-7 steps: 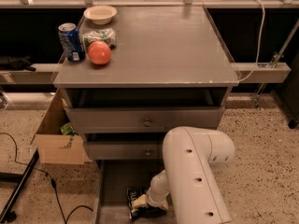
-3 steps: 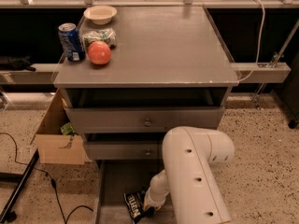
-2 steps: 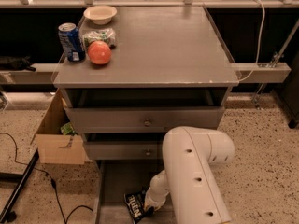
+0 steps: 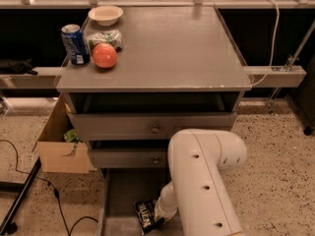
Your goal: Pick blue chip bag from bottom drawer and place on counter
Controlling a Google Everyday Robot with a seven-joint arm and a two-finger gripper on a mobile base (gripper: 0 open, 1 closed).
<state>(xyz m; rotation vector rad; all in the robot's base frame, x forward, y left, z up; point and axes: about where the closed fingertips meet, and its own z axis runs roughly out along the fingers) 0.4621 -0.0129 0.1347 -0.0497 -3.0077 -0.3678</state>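
One blue chip bag [image 4: 145, 215] in bottom drawer [image 4: 123, 188], pincer [image 4: 159, 214] beside.

Blue chip bag [image 4: 145, 214] lettering unreadable; end effector [image 4: 157, 216] at bag

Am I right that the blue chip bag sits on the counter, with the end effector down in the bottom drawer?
Not quite: the camera view shows the blue chip bag lying in the bottom drawer, beside the end effector.
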